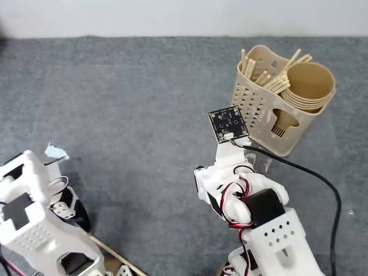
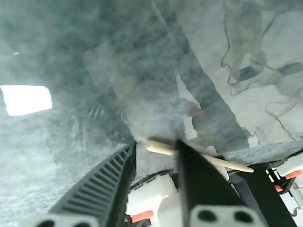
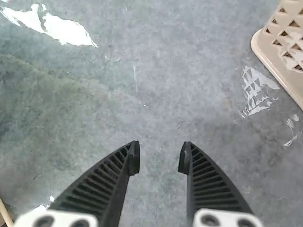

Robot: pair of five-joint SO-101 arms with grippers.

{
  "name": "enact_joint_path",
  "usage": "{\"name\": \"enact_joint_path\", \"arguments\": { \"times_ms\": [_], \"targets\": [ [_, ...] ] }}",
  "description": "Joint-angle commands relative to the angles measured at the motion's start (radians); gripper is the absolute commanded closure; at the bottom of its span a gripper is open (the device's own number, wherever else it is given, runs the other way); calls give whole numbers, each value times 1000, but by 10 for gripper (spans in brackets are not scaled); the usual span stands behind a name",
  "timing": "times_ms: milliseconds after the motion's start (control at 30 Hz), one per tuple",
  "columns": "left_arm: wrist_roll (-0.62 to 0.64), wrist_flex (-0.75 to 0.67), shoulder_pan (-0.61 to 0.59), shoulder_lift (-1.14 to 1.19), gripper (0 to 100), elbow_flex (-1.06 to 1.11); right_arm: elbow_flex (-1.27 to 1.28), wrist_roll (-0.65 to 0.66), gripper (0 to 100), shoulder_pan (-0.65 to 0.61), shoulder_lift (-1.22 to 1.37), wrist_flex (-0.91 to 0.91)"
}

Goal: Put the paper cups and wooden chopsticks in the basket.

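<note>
Left gripper (image 2: 156,147) hangs low over the grey felt mat (image 2: 57,156), its two ribbed fingers (image 2: 113,179) spread apart and nothing clamped between them, as I see it through that arm's wrist camera. One loose wooden chopstick (image 2: 208,160) lies just beyond the fingertips: its blunt pale end sits in the gap between them, and its shaft runs off behind one finger, along the mat's edge. I cannot tell whether either finger touches it. From the high camera, a chopstick (image 1: 118,253) lies slantwise on the mat beside the base of the left arm (image 1: 34,218). Right gripper (image 3: 160,151) is likewise open, its fingers parted over the felt and holding nothing. A corner of the beige basket (image 3: 284,47) sits ahead of it and off to one side, apart from the fingertips. In the high view the basket (image 1: 259,112) stands upright on the mat just beyond the right arm's wrist camera board (image 1: 230,123), well apart from the left arm. Nested paper cups (image 1: 302,102) fill one end of it, and a bundle of wooden chopsticks (image 1: 275,80) leans out of the other end, next to the cups. A scrap of white tape (image 1: 56,152) lies on the felt just beyond the left arm.
</note>
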Motion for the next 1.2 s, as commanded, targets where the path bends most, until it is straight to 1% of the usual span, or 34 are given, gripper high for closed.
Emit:
{"name": "enact_joint_path", "arguments": {
  "times_ms": [0,100,367,500,600,700,833,900,933,1167],
  "targets": [
    [9,-29,-2,23,942,-24,-6,-9,847,10,-5,-19],
    [9,-29,0,21,990,-24,-6,-9,847,10,-5,-19],
    [9,-29,0,18,987,-35,-6,-9,847,10,-5,-21],
    [11,-14,-2,18,987,-117,-6,-9,847,10,-5,-21],
    [2,89,-8,18,987,-185,-6,-9,847,10,-5,-21],
    [-54,169,-9,17,987,-243,-6,-9,847,10,-5,-19],
    [-114,176,-9,17,987,-283,-6,-9,847,10,-7,-16],
    [-198,176,-9,17,987,-283,-6,-8,847,10,-7,-15],
    [-262,176,-11,17,987,-282,-6,-6,847,10,-7,-15],
    [-770,176,-80,17,987,-286,-6,-5,848,10,-7,-13]
  ]
}}
